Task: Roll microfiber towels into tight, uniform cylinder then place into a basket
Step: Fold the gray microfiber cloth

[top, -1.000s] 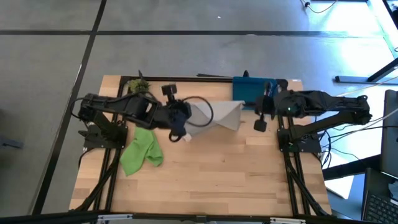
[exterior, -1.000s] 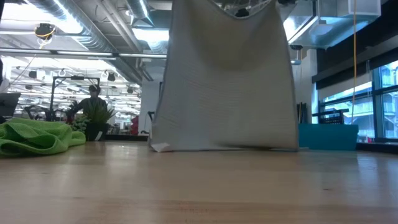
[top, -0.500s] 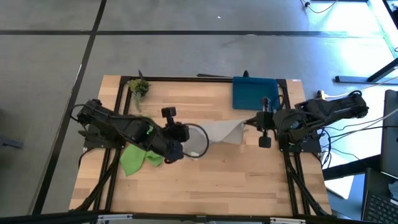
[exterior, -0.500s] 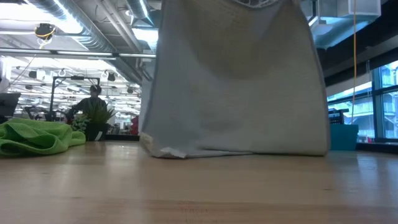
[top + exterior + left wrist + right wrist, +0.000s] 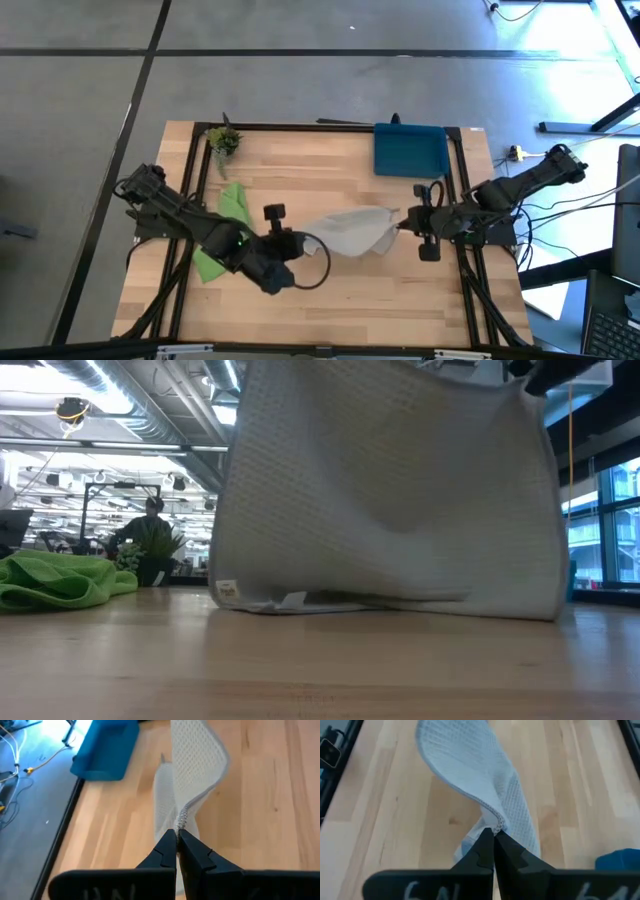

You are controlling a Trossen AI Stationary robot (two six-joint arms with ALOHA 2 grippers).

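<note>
The light grey microfiber towel (image 5: pixel 350 232) hangs between my two grippers over the middle of the table. Its lower edge (image 5: pixel 340 601) with the small white tag rests on the wood. My left gripper (image 5: pixel 303 238) is shut on the towel's left top corner. My right gripper (image 5: pixel 400 222) is shut on the right top corner. The lime green towel (image 5: pixel 226 205) lies crumpled at the left, partly under my left arm. The dark-blue basket (image 5: pixel 410 150) stands at the far edge, right of centre. My left gripper pinches the grey towel's stitched top edge at its left corner (image 5: pixel 181 820) between its two fingers, which slant down from the table's left. The towel hangs below the fingers, sagging a little toward the other gripper, its bottom edge on the table. My right gripper pinches the stitched top edge at the towel's right corner (image 5: pixel 497 824) between its two fingers, slanting down from the table's right. The cloth hangs below the fingers, and its lower part lies on the table.
A small potted plant (image 5: pixel 224 140) stands at the far left corner. Black frame rails (image 5: pixel 460 180) run along the table's sides. Bare wood lies between the hanging towel and the near edge (image 5: pixel 360 300).
Both grippers have gone down and toward the table's near edge, still shut on the grey towel's top corners. The towel has come with them, away from the basket. Its lower edge has dragged along the wood and now lies more bunched on it.
</note>
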